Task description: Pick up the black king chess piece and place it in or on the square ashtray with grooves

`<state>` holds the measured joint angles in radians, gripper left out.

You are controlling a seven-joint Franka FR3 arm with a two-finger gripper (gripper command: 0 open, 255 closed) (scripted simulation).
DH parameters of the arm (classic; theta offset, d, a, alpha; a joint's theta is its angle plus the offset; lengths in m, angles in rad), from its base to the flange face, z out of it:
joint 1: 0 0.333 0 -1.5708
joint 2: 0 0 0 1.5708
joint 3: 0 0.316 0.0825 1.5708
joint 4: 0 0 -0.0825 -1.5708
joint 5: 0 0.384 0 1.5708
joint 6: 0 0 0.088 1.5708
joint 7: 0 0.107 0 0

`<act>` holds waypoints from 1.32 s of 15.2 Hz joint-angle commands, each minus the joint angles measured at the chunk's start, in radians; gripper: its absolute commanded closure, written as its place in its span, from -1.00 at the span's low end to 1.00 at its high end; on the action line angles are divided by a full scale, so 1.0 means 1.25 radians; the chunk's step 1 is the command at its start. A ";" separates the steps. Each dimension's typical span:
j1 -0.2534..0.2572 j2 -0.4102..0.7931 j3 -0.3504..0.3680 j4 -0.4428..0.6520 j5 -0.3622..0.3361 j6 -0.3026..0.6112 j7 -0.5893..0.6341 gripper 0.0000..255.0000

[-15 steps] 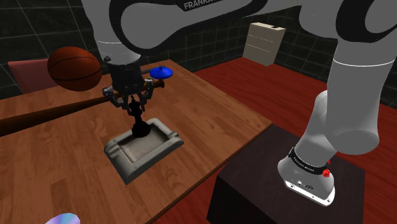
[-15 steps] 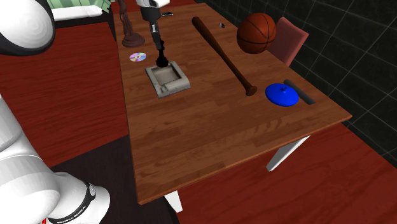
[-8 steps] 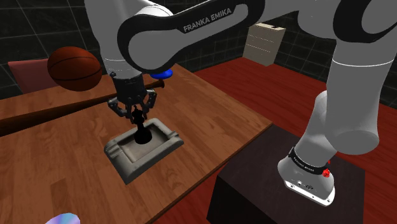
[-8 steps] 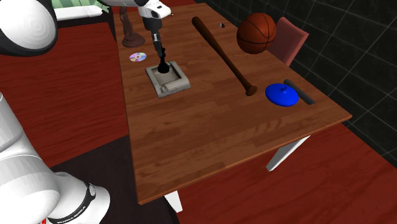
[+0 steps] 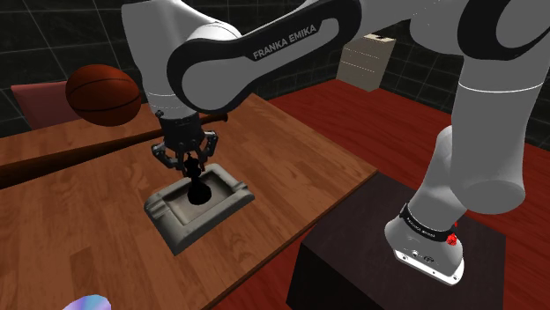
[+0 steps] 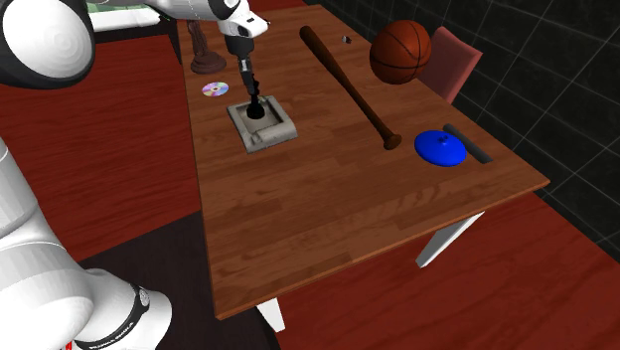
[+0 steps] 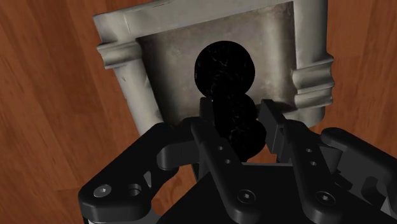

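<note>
The gripper (image 7: 236, 113) pinches the king (image 7: 226, 67), and we see its base inside the ashtray (image 7: 121, 56).

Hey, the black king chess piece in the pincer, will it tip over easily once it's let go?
Likely tippy: the black king is tall and slim over a small round base. It looks rigid, so the pincer clasping it shouldn't deform it. The ashtray, flat-floored with a raised rim, may steady it.
</note>
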<state>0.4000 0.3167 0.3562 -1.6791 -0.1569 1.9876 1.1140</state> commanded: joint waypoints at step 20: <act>0.002 -0.022 0.005 0.073 0.011 -0.092 -0.008 -1.00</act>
